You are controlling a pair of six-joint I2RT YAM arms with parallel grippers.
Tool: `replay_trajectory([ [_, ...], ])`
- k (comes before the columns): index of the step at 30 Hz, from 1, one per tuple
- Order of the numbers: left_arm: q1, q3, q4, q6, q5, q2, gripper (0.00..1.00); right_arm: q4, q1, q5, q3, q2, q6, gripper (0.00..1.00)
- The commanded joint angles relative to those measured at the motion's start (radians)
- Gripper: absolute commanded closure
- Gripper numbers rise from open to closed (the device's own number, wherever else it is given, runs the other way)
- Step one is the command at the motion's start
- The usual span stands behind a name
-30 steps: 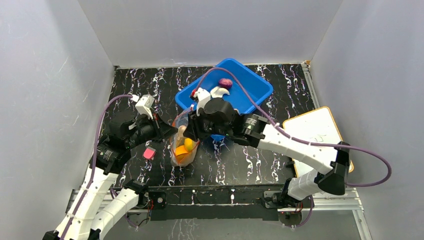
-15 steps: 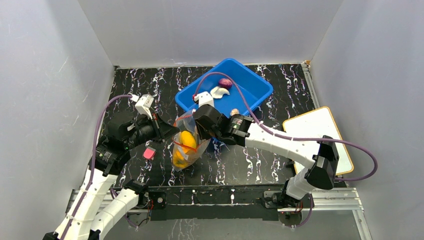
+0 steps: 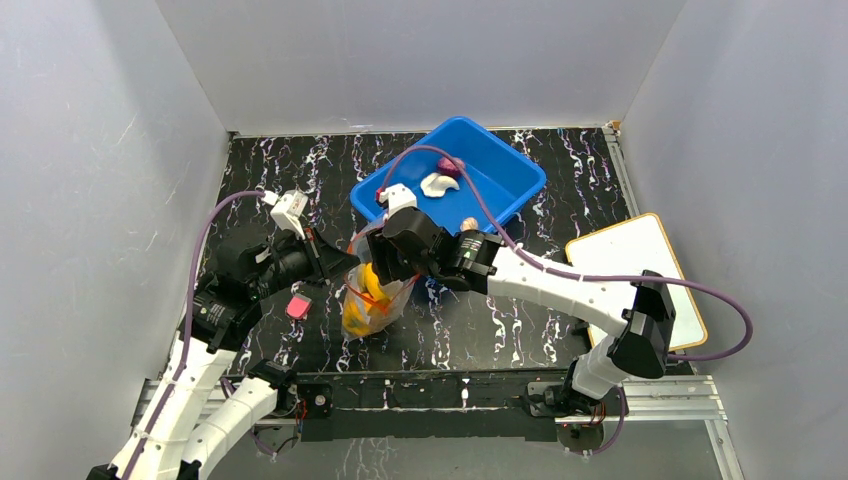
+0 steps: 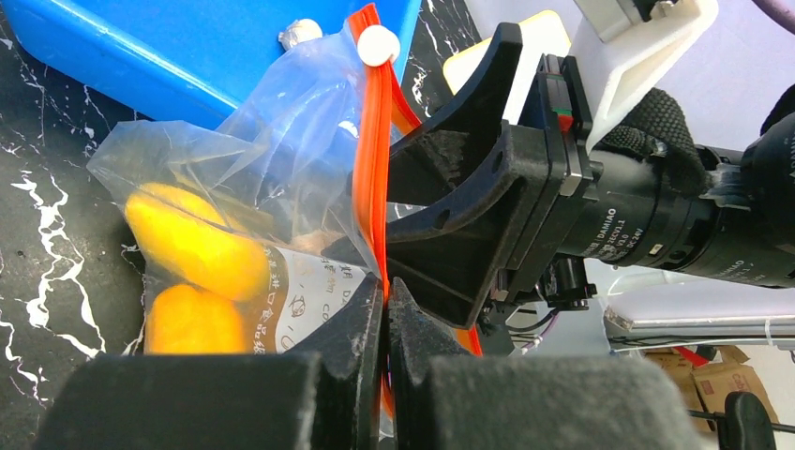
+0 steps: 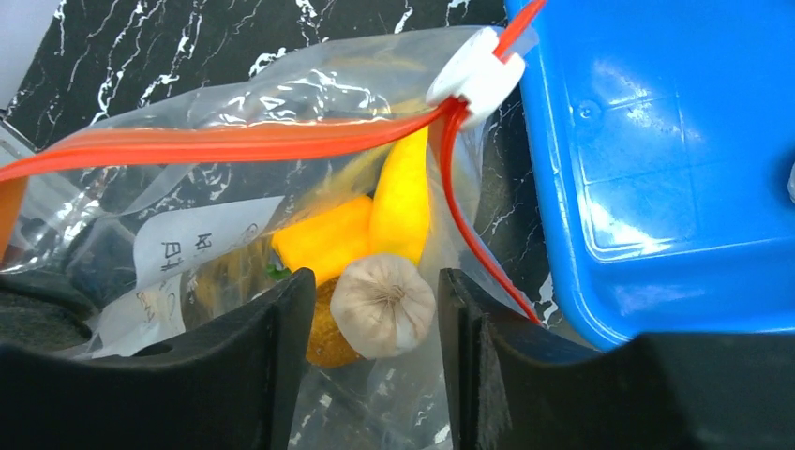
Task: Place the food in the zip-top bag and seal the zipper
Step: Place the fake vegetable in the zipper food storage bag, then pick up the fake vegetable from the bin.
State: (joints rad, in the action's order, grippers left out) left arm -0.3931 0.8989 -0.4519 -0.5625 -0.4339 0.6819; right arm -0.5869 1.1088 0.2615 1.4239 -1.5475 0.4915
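Observation:
The clear zip-top bag stands on the black table, mouth up. My left gripper is shut on its red-orange zipper and holds that edge up; the white slider sits at the strip's far end. My right gripper is open inside the bag's mouth, and a white garlic bulb lies loose between its fingers. Below it are a yellow fruit, an orange pepper and an orange-brown lump. A purple piece, a white piece and a beige bit lie in the bin.
The blue bin stands just behind and right of the bag, its near corner close to my right wrist. A small pink block lies left of the bag. A white board lies at the right.
My right gripper has moved down into the bag's mouth. The left gripper has kept its hold on the zipper.

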Motion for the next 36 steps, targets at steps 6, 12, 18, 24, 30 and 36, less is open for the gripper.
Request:
replay_trajectory([
  [6, -0.001, 0.003, -0.013, 0.028, 0.011, 0.001, 1.00, 0.052, 0.003, -0.050, 0.116, 0.041, -0.148, 0.40],
  [12, -0.002, 0.004, -0.044, 0.052, 0.034, -0.005, 1.00, 0.073, 0.003, -0.031, 0.185, 0.055, -0.184, 0.38],
  [18, 0.000, -0.021, -0.019, 0.035, 0.025, -0.016, 1.00, 0.032, 0.003, -0.068, 0.243, 0.017, -0.156, 0.40],
  [24, -0.001, -0.022, -0.012, 0.037, 0.020, -0.015, 1.00, 0.048, 0.002, -0.038, 0.192, 0.039, -0.138, 0.42],
  [30, -0.001, -0.031, -0.022, 0.050, 0.025, -0.018, 1.00, 0.028, -0.045, -0.011, 0.194, 0.038, -0.209, 0.39],
  [36, -0.002, -0.019, -0.042, 0.063, 0.033, -0.025, 1.00, 0.041, -0.164, -0.083, 0.185, 0.014, -0.228, 0.39],
])
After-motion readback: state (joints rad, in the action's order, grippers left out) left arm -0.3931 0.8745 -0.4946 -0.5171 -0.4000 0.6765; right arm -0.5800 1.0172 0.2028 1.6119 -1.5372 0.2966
